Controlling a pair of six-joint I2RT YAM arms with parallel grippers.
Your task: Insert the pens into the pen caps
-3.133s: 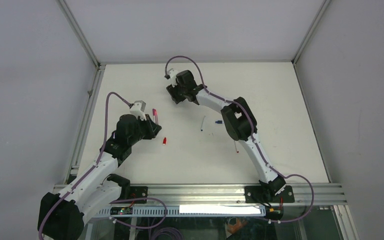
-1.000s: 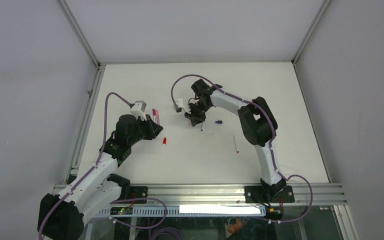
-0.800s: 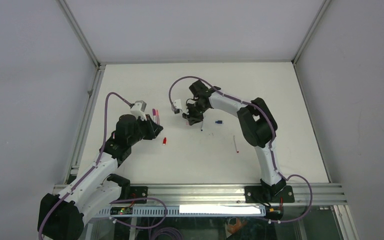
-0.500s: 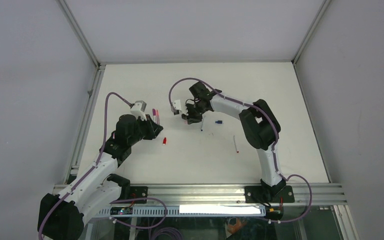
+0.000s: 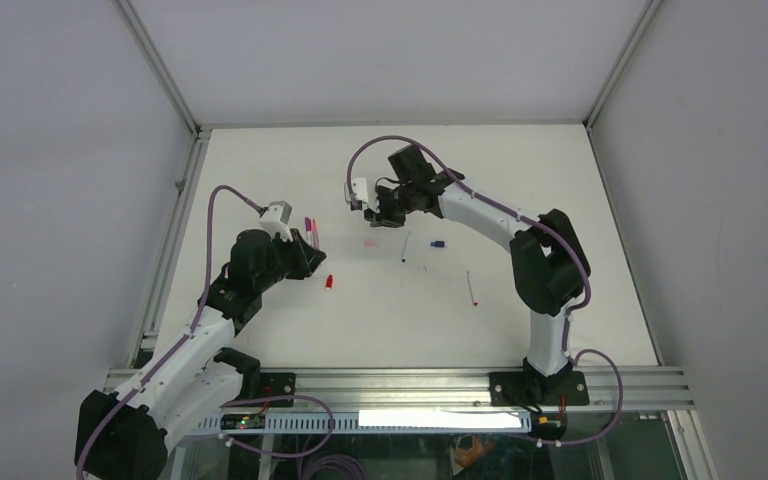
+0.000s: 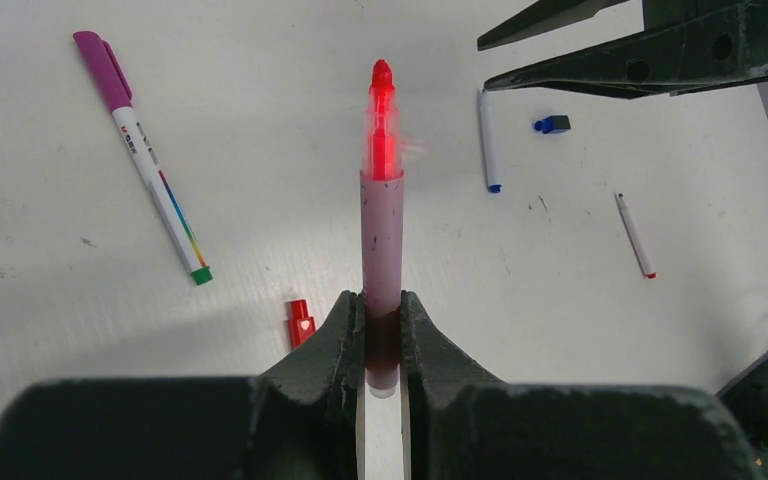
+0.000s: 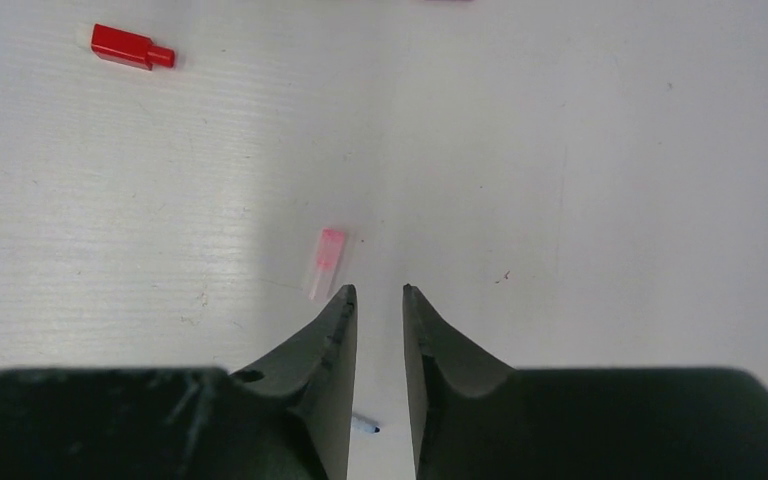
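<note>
My left gripper (image 6: 382, 325) is shut on a pale red-pink pen (image 6: 382, 215) whose bright red tip points away; it also shows in the top view (image 5: 313, 234). My right gripper (image 7: 378, 292) is empty, its jaws a narrow gap apart, above the table (image 5: 384, 214). A pale pink cap (image 7: 325, 262) lies just left of its left fingertip (image 5: 369, 243). A red cap (image 6: 301, 322) lies near my left gripper (image 5: 329, 283). A white pen with a blue tip (image 5: 405, 247), a blue cap (image 5: 438, 243) and a thin red-tipped pen (image 5: 472, 288) lie to the right.
A magenta-capped white pen (image 6: 140, 155) lies to the left of the held pen (image 5: 307, 227). My right gripper's fingers (image 6: 650, 50) show at the top right of the left wrist view. A metal rail (image 5: 175, 230) borders the table's left side.
My right gripper has risen and moved back from beside the white pen. The pale pink cap now lies uncovered on the table where it was. My left arm has not moved.
</note>
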